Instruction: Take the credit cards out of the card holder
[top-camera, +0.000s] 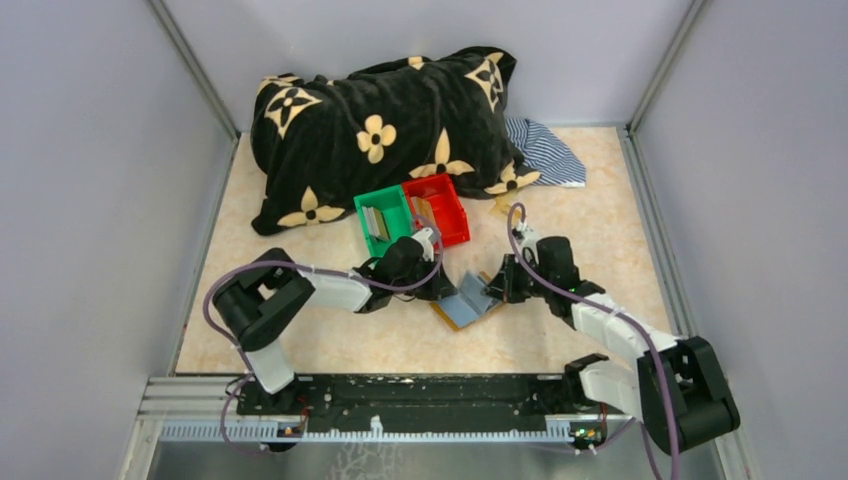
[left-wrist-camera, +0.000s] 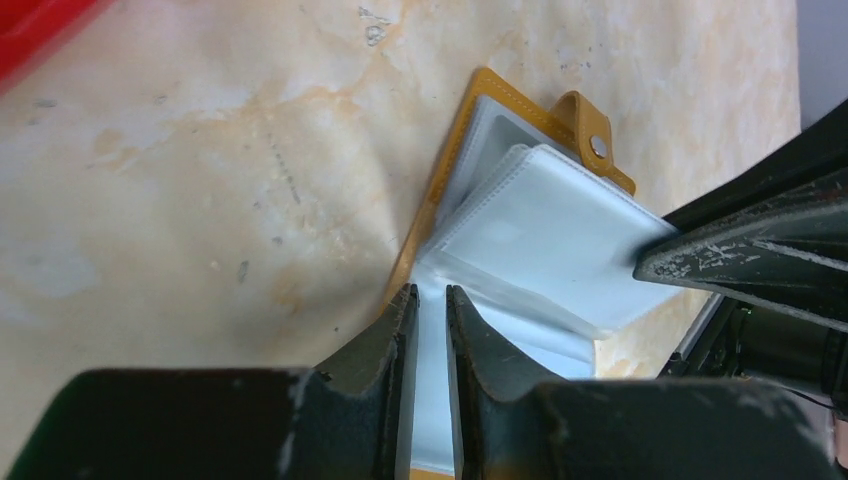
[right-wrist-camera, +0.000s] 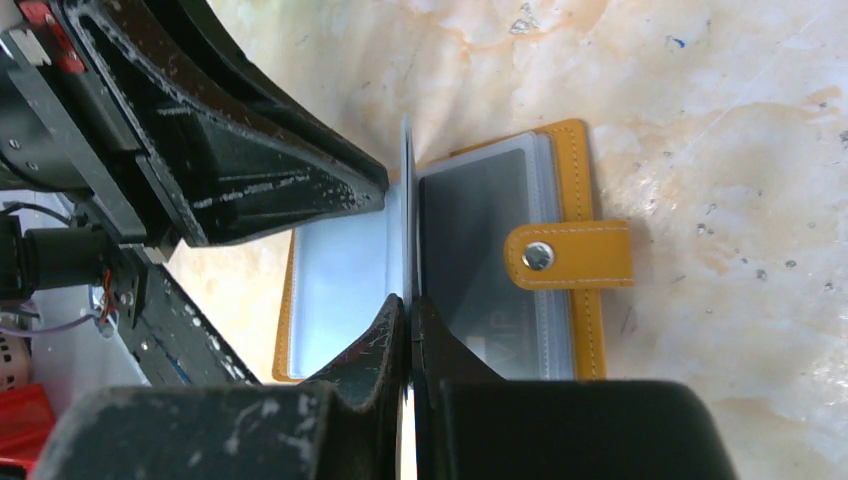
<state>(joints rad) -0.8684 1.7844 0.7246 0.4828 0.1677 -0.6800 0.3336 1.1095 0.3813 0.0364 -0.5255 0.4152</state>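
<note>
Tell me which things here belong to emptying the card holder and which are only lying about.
Job: card holder, credit card in its sleeve, left gripper, right gripper, green bin, red bin (probably for cards).
Lying about: flowered pillow, striped cloth.

A dark card (right-wrist-camera: 470, 230) in a clear sleeve of the card holder (right-wrist-camera: 573, 170) is showing pale letters, seemingly "VIP"; nothing else is proving readable.
</note>
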